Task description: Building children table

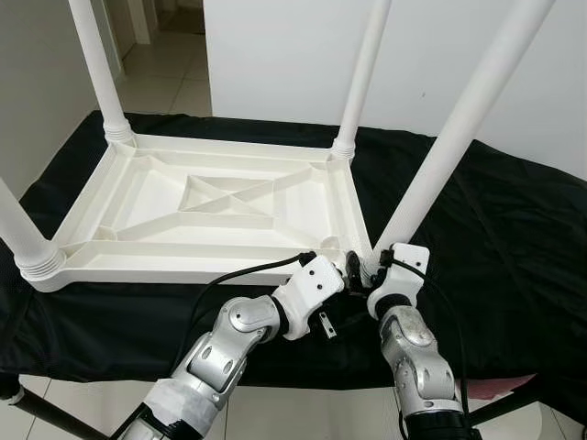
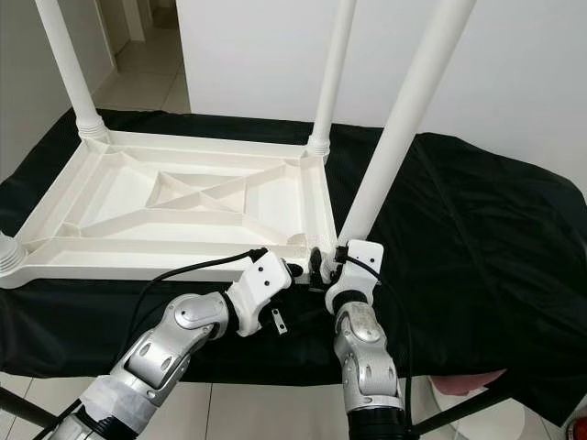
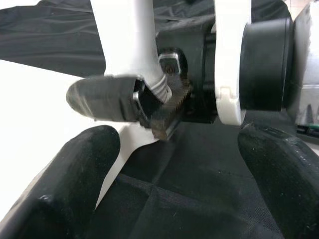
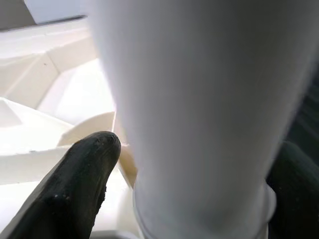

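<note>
Looking down at a small white table (image 1: 183, 266), turned upside down on the worktop under a black cloth (image 1: 495, 229). Turned that way, most likely, so the legs can go in from above. Soft cloth underneath, perhaps to keep the smooth top from scratches and slips.

Made of hard, shiny white plastic. Ribbed on the underside with raised bars that cross in an X, likely to make it strong without making it heavy. Fitted at the corners with long round legs like pipes, with ringed collars at the bottom of the ones that are in. Standing straight up: the far left leg (image 1: 96, 64), the far right leg (image 1: 362, 73) and the near left leg (image 1: 18, 229).

Straddling the near right leg (image 1: 459, 128) low down with the open right gripper (image 1: 378, 261), one black finger (image 4: 75, 184) on each side of the pipe. Poised right by the corner, probably because the bottom end is easiest to steer from there. Leaning out to the right, not straight like the others, so seemingly not all the way into its hole yet.

Waiting just beside the same corner with the left gripper (image 1: 351, 268), released, its thick black fingers (image 3: 75, 184) spread wide and touching nothing. Placed there, at a guess, to hold the table down or help push. Trailing a thin black cable (image 1: 238, 275) over the near edge.

Next, by the look of it: moving the right gripper away from that leg, leaving it leaning.
</note>
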